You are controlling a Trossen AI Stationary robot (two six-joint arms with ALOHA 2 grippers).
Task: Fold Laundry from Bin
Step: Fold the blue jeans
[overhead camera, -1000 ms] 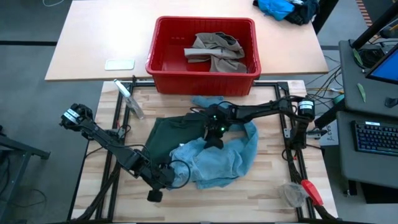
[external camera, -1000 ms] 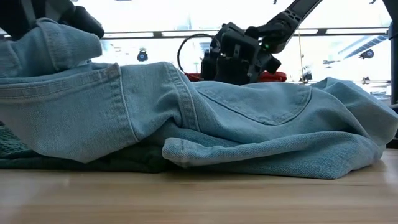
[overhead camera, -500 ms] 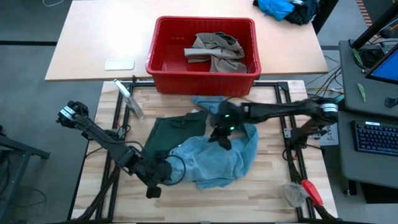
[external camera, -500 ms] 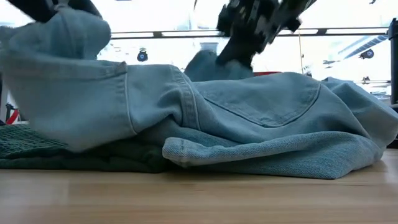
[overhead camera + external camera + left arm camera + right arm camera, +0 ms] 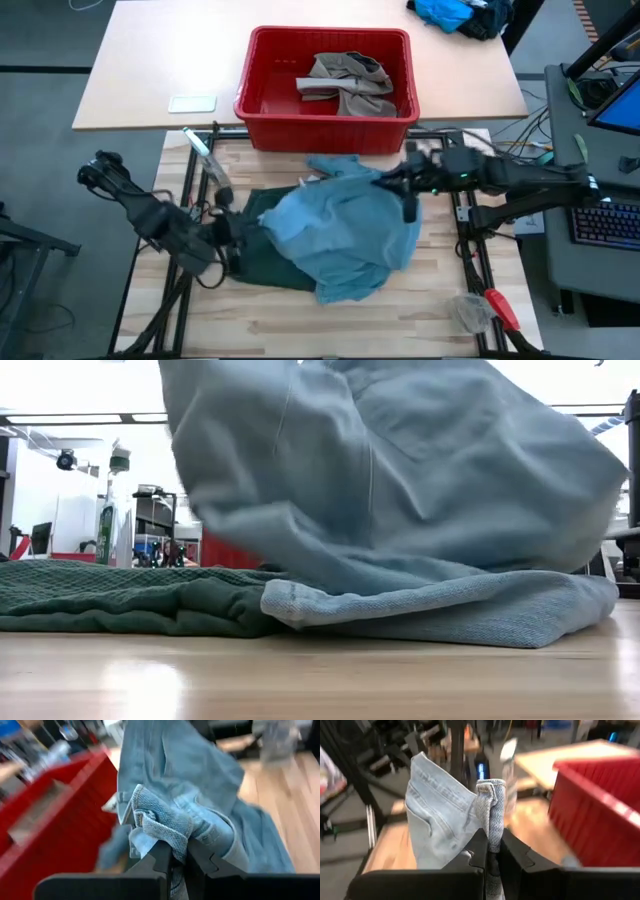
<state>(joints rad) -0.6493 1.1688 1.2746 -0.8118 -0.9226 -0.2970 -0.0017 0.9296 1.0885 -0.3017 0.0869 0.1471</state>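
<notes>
The soft, limp trousers (image 5: 345,235) are clamped in both closed jaws; they are best taken by the thick waistband.

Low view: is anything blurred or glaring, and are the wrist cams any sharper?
Low view: the lifted denim trousers are motion-smeared, bright backlight behind, glare on the table. Left wrist view: sharp at the pinched denim, red bin soft. Right wrist view: background blurred.

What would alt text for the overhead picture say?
Two robot arms hold light blue denim trousers stretched between the left gripper and right gripper, over dark green shorts. Behind, a red bin holds a khaki garment.
</notes>
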